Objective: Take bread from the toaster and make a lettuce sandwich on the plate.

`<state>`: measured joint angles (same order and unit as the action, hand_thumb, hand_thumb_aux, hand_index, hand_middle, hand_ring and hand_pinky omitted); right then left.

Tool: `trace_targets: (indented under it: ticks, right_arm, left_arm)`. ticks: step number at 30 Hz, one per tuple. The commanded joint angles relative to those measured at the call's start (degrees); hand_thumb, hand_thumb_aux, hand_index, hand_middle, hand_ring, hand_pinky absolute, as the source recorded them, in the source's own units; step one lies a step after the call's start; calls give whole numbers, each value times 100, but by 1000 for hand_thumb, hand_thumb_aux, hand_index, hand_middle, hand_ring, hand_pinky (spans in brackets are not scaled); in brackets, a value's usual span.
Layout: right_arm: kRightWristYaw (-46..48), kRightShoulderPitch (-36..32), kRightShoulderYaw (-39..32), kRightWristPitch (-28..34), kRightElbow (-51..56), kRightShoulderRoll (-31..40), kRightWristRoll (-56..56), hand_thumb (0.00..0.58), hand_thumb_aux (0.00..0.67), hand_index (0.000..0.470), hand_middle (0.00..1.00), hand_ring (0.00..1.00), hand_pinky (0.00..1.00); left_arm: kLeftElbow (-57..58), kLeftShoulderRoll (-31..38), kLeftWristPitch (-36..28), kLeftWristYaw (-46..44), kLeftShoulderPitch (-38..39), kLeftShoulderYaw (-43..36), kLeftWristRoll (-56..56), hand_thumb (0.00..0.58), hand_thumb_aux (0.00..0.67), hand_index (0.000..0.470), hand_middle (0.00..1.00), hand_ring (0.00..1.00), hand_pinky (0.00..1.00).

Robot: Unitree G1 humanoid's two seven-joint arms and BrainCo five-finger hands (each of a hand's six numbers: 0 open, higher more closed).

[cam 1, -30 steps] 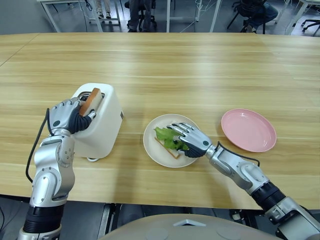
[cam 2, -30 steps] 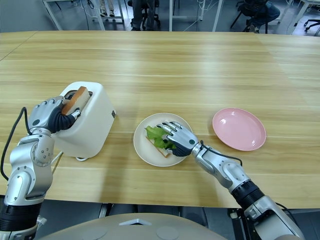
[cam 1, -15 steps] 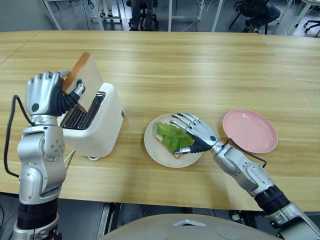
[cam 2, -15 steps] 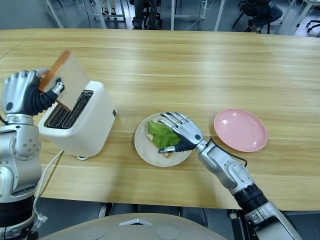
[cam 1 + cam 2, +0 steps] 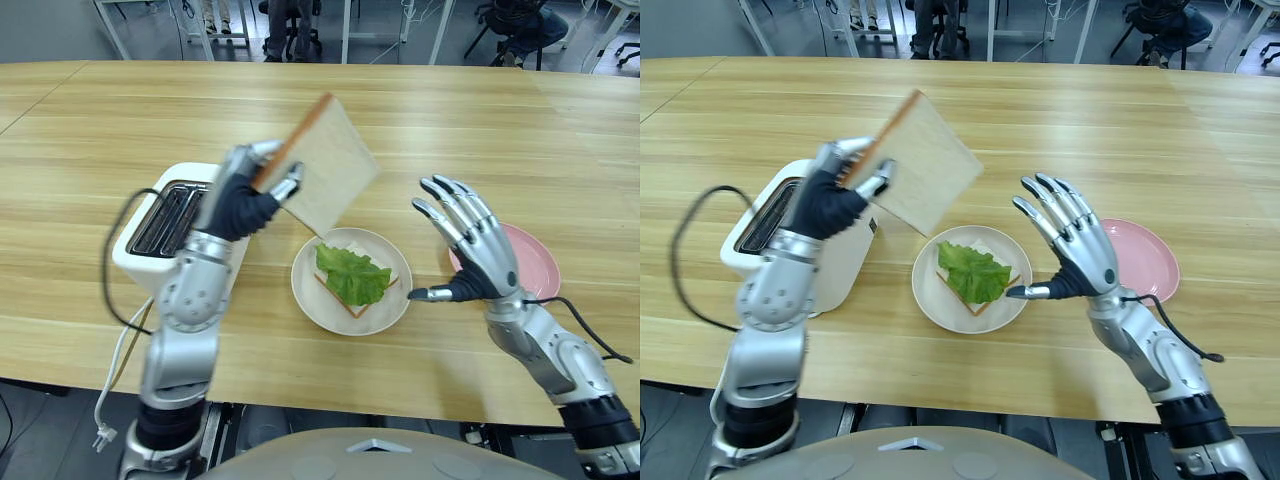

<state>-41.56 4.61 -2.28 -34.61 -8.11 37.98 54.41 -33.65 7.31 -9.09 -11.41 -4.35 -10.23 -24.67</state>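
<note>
Progress looks well past halfway: one bread slice (image 5: 352, 247) lies on the cream plate (image 5: 305, 300) near the desk's (image 5: 450, 120) front edge, with lettuce (image 5: 352, 278) spread over it. The second slice (image 5: 325, 165) is out of the toaster (image 5: 150, 225). The left hand (image 5: 240, 200) grips it by one corner and holds it tilted in the air, above and just left of the plate. What seems left is lowering that slice flat onto the lettuce and letting go (squaring it with the bottom slice is the fiddly part). The right hand (image 5: 475, 250) holds nothing. Its fingers are spread wide, and it stands raised to the right of the plate, apart from it, so the way down looks free. A pink plate (image 5: 540, 270) sits partly behind that hand, further toward the right edge. The toaster stands left of the sandwich plate, its slots bare as far as can be seen, and its cable hangs over the front edge.
</note>
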Motion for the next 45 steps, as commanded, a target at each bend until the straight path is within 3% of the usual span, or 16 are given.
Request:
trace_targets:
  ticks: [1, 7, 12, 19, 33, 41, 42, 43, 44, 45]
  right_arm:
    - [-245, 257, 345, -191, -228, 232, 204, 0, 0, 0, 0, 0, 0]
    - [-140, 501, 17, -465, -334, 557, 860, 0, 0, 0, 0, 0, 0]
    - [947, 312, -745, -565, 269, 624, 795, 0, 0, 0, 0, 0, 0]
    - [2592, 69, -1410, -254, 943, 381, 269, 0, 0, 0, 0, 0, 0]
    - [3805, -809, -2002, 294, 1780, -83, 143, 0, 0, 0, 0, 0, 0]
    - [6331, -1495, -2743, 307, 2177, 38, -498, 0, 0, 0, 0, 0, 0]
    - [6674, -1597, -2830, 292, 2223, 39, -632, 0, 0, 0, 0, 0, 0]
    - [6936, -1697, -2896, 291, 2274, 23, -743, 0, 0, 0, 0, 0, 0]
    - [7161, -1797, -2961, 287, 2330, 0, -825, 0, 0, 0, 0, 0, 0]
    - [7331, -1892, -3007, 306, 2384, -38, -872, 0, 0, 0, 0, 0, 0]
  left_arm:
    - [983, -232, 43, -57, 203, -403, 407, 580, 670, 460, 1000, 1000, 1000]
    - [2667, -511, 447, 109, 202, -873, 581, 580, 670, 460, 1000, 1000, 1000]
    - [3745, -399, 721, 260, 37, -903, 522, 580, 670, 460, 1000, 1000, 1000]
    - [4798, -211, 1078, 492, -282, -864, 477, 580, 670, 460, 1000, 1000, 1000]
    - [5357, -145, 1294, 896, -533, -1019, 195, 580, 670, 460, 1000, 1000, 1000]
    - [5211, 156, 1046, 1371, -718, -1450, -937, 580, 670, 460, 1000, 1000, 1000]
    - [5055, 253, 918, 1622, -763, -1533, -1339, 524, 462, 317, 1000, 1000, 1000]
    - [4898, 330, 781, 1830, -810, -1589, -1683, 0, 0, 0, 1000, 1000, 1000]
    - [4709, 409, 650, 2023, -852, -1630, -2017, 0, 0, 0, 929, 929, 929]
    - [4526, 489, 531, 2189, -890, -1677, -2341, 0, 0, 0, 400, 400, 400]
